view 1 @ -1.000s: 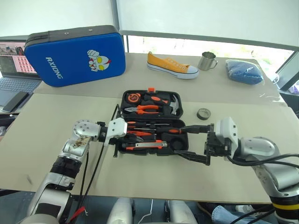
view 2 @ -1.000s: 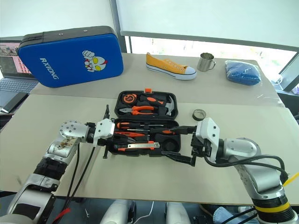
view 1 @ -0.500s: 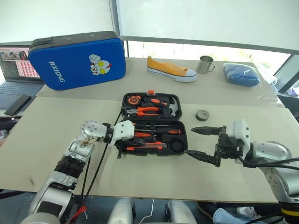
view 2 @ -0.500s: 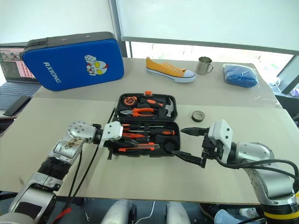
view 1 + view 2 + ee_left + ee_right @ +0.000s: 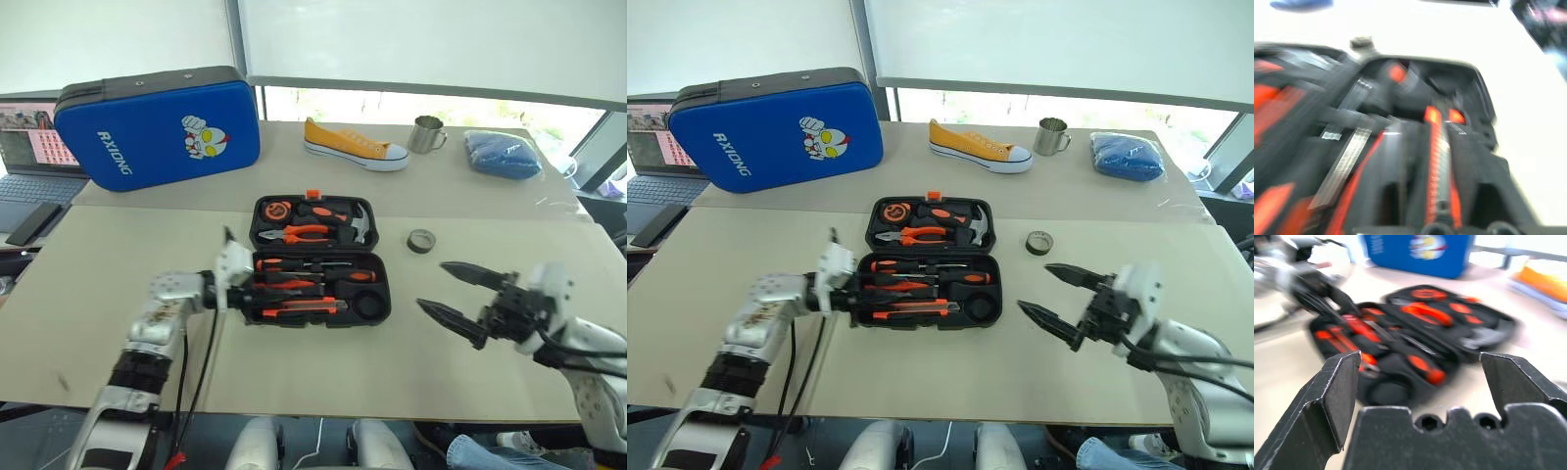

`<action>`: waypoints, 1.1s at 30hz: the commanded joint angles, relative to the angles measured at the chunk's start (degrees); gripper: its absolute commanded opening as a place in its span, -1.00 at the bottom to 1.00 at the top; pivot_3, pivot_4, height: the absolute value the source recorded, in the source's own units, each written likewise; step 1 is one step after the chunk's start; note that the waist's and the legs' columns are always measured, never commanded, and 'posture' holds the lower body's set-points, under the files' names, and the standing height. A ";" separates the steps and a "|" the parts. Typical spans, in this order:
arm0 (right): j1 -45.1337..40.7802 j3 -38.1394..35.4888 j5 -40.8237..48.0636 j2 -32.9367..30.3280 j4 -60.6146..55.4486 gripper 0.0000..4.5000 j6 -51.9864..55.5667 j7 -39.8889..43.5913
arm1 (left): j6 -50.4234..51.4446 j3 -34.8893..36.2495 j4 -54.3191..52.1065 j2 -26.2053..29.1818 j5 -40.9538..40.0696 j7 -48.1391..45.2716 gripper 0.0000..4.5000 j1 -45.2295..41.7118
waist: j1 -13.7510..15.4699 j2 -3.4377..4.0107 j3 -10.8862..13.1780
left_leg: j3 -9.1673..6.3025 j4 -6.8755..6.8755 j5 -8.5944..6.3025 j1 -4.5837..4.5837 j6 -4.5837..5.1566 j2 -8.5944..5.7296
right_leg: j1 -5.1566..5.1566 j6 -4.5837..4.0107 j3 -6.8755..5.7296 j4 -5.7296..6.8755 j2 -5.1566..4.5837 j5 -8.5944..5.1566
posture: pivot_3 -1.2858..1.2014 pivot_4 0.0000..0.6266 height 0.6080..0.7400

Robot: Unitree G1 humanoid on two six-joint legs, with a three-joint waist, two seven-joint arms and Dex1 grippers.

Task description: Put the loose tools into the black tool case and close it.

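At the far left of the beige surface [image 5: 118, 264] stands a large blue zip case [image 5: 157, 125] printed "RXIONG" in white beside a cartoon figure. The left gripper [image 5: 233, 279], whose fingers' state I cannot tell, sits at the left end of the open black hard-plastic tool case [image 5: 318, 259] mid-surface, its long axis running left to right, with orange-and-black-handled screwdrivers [image 5: 313, 266] and an orange-and-black utility knife [image 5: 304, 307] lying lengthwise in the near half. A small dark tape roll [image 5: 422, 240] lies loose just right of the case, and the right gripper [image 5: 453, 292] hovers near it, fingers spread wide, holding nothing.
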 commanded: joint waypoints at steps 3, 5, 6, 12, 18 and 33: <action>2.94 -5.08 -5.69 3.72 3.48 1.00 -10.88 -5.06 | 8.70 12.57 -9.04 2.48 -16.59 -2.23 0.76 4.76 | -0.30 0.14 0.09 | 0.07 -0.08 0.01 0.08 0.00 0.01 | 0.04 0.02 0.03 -0.01 -0.18 -0.01 | 0.03 -0.52 1.00; 3.74 -4.99 -7.76 4.70 4.98 1.00 -12.09 -7.35 | 9.14 15.34 -9.04 3.22 -17.34 -1.04 0.99 6.48 | -0.31 0.13 0.10 | 0.06 -0.07 0.01 0.08 0.00 0.02 | 0.04 0.02 0.02 -0.01 -0.18 -0.01 | 0.03 -0.52 1.00; 3.81 -4.85 -7.47 5.08 4.83 1.00 -11.26 -8.49 | 9.21 16.74 -8.26 3.46 -17.60 -0.35 0.99 7.19 | -0.32 0.13 0.10 | 0.06 -0.08 0.01 0.11 -0.01 0.01 | 0.05 0.03 0.01 0.00 -0.18 -0.01 | 0.03 -0.52 1.00; -8.24 1.93 -6.81 -3.47 1.94 1.00 4.18 -12.11 | 10.13 15.31 -9.60 2.55 -16.92 -0.23 0.99 9.82 | -1.15 0.19 0.23 | 0.24 -0.11 0.01 0.20 -0.01 -0.03 | 0.05 0.01 0.18 -0.01 -0.18 -0.01 | 0.03 -0.52 1.00; -33.16 16.45 -8.24 -11.92 6.64 1.00 26.09 -11.53 | 9.93 12.29 -8.69 1.24 -15.22 0.05 0.99 9.12 | -1.01 0.19 0.44 | 0.23 -0.20 0.02 0.15 -0.01 0.00 | -0.15 -0.13 0.21 0.02 0.00 0.02 | 0.03 -0.52 1.00; -70.83 46.87 -31.72 -5.04 54.37 1.00 32.14 -3.50 | 4.99 9.94 -6.57 0.61 -11.08 -0.63 0.99 7.13 | -0.76 0.04 0.52 | 0.29 -0.43 0.18 -1.50 -0.24 -0.15 | -1.88 -0.13 0.02 0.19 -0.21 0.04 | 0.03 -0.52 1.00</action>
